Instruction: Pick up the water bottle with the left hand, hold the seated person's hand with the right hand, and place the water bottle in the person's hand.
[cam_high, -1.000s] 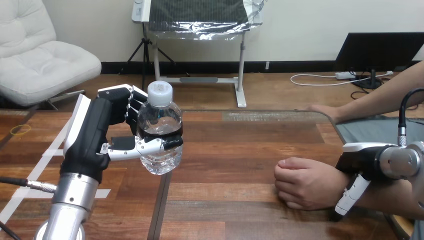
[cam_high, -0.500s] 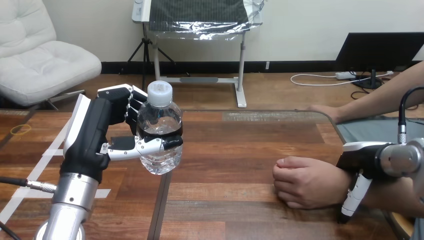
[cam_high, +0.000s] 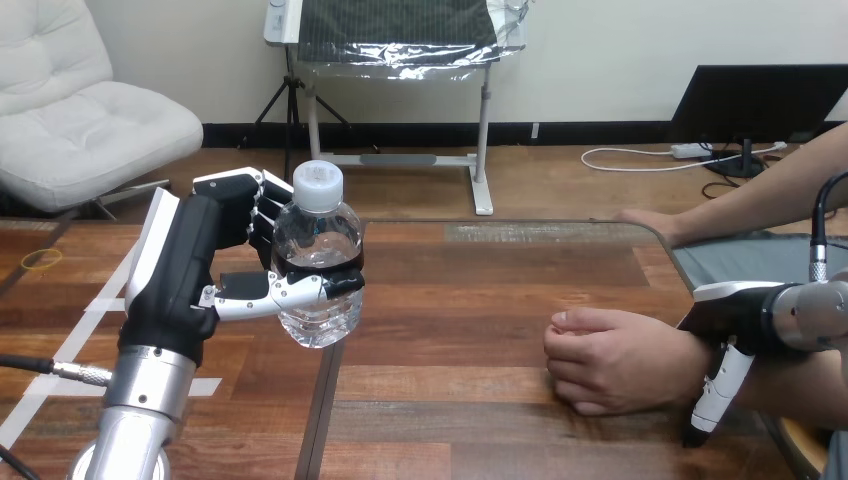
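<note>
My left hand (cam_high: 185, 270) is shut on a clear water bottle (cam_high: 319, 262) with a white cap, holding it upright above the table's left half. The person's hand (cam_high: 610, 358) lies as a loose fist on the wooden table (cam_high: 480, 300) at the right, well apart from the bottle. My right hand (cam_high: 728, 312) rests against the person's wrist just behind that fist, coming over it from the right. Whether it grips the wrist I cannot tell.
The person's other hand (cam_high: 645, 222) rests flat at the table's far right edge. White tape strips (cam_high: 95, 305) mark the table at the left, and a yellow rubber band (cam_high: 40, 259) lies near the far left edge.
My right hand has slid a little to the right along the person's wrist, and more of the fist shows. The left hand and bottle have barely moved.
</note>
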